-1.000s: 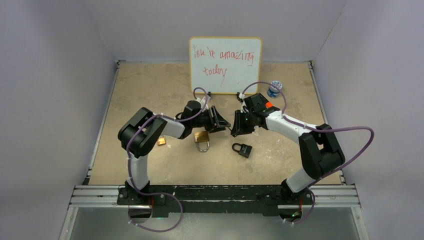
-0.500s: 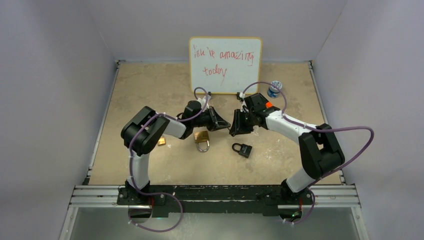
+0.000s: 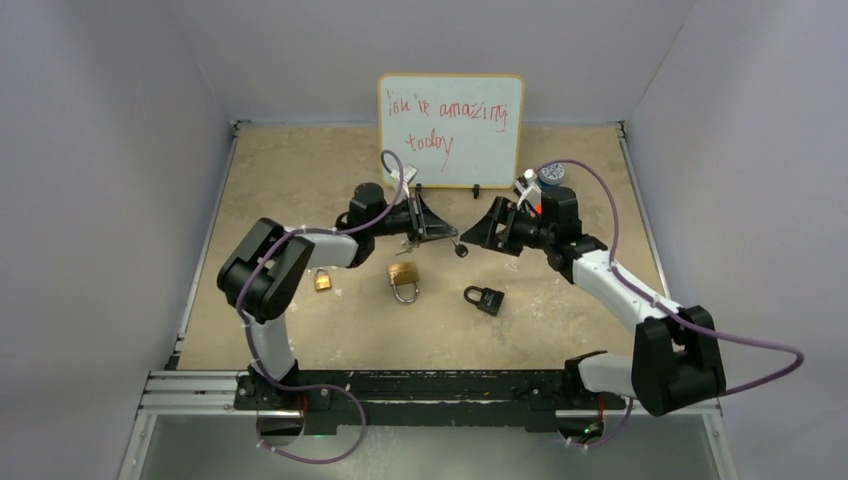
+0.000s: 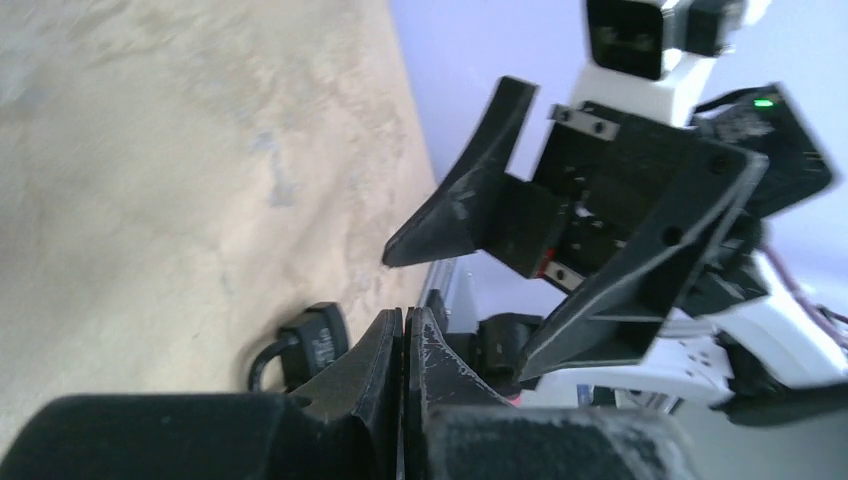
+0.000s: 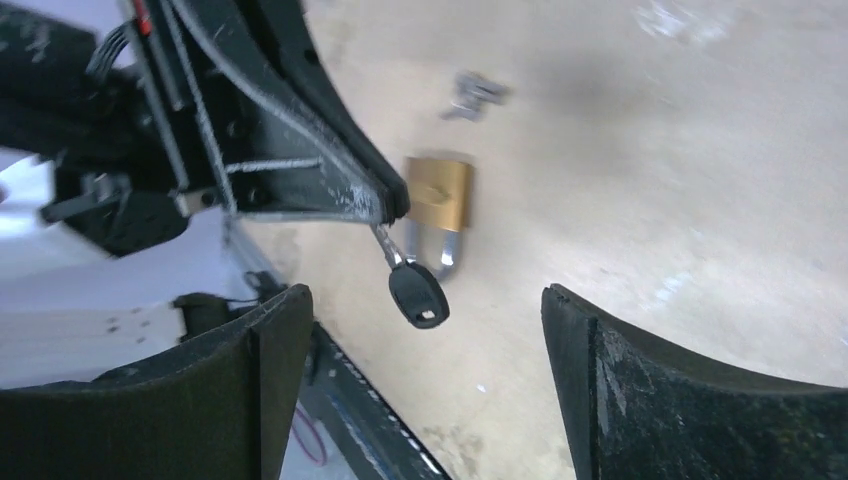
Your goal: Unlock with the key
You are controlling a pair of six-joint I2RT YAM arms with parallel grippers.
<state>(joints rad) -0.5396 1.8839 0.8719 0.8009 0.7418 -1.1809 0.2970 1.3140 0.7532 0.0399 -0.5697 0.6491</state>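
Pose: raised, facing | left claw [image 4: 403, 320] pinching key [image 5: 418, 296] | right claw [image 3: 480, 228] spread

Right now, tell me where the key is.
In the top view the key hangs mid-table from the shut left gripper, pinched by its blade, just beyond the brass padlock and in front of the open right gripper.
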